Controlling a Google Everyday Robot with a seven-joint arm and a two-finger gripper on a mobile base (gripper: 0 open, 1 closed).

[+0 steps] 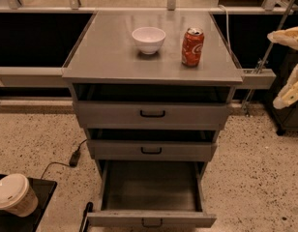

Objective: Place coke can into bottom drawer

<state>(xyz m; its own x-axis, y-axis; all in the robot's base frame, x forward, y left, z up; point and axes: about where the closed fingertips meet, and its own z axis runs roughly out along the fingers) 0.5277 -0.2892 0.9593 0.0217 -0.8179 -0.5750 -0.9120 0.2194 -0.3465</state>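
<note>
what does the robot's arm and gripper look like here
Only the gripper shows, at the right edge of the view. It has two pale cream fingers with rounded, slightly lumpy outlines and a soft, padded look. No markings, cables or labels are visible on them. The arm behind them is out of frame.

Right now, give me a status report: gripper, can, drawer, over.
Gripper open at the right edge of view, holding nothing. Can upright on cabinet top, beside bowl. Bottom drawer pulled out. Nothing in the way.

Speckled floor (33, 139), black cable (74, 157) — dark recess (28, 37) behind, pale rail (37, 8) above.
</note>
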